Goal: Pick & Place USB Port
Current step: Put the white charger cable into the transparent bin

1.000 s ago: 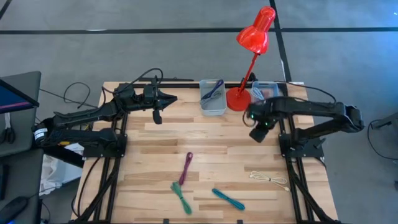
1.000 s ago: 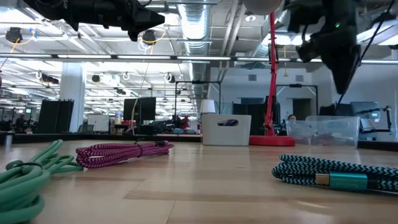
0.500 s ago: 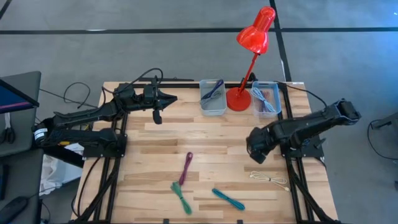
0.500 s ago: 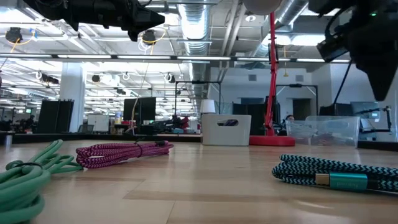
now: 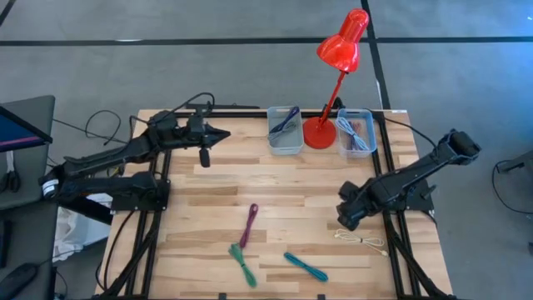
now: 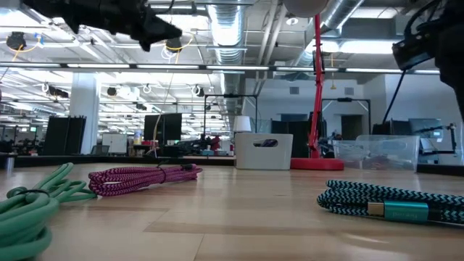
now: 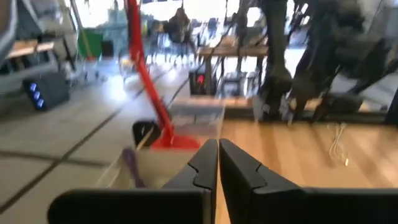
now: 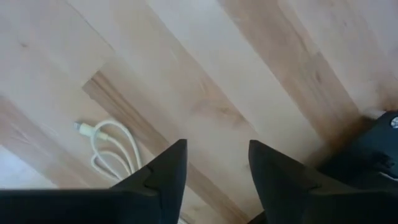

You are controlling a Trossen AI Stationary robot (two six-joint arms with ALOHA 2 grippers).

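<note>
A thin white USB cable [image 5: 360, 242] lies coiled on the table near its right near corner; the right wrist view shows the cable [image 8: 112, 149] just past my fingers. My right gripper [image 5: 348, 213] [image 8: 216, 149] hovers open above the table, a little to the far left of that cable, touching nothing. My left gripper [image 5: 218, 133] [image 7: 217, 149] is shut and empty, held high over the far left part of the table, pointing toward the bins. A magenta cable [image 5: 250, 223], a green cable [image 5: 242, 262] and a teal cable [image 5: 305, 267] lie flat near the near edge.
Two small bins stand at the far edge: the left bin [image 5: 285, 130] holds a purple cable, the clear right bin [image 5: 356, 132] holds a pale cable. A red desk lamp [image 5: 321, 129] stands between them. The middle of the wooden table [image 5: 283, 187] is bare.
My right gripper has swung from beside the right bin at the far edge toward the near edge and now hangs near the white cable. My left arm has drawn back slightly toward the table's left. The cables have not moved.
</note>
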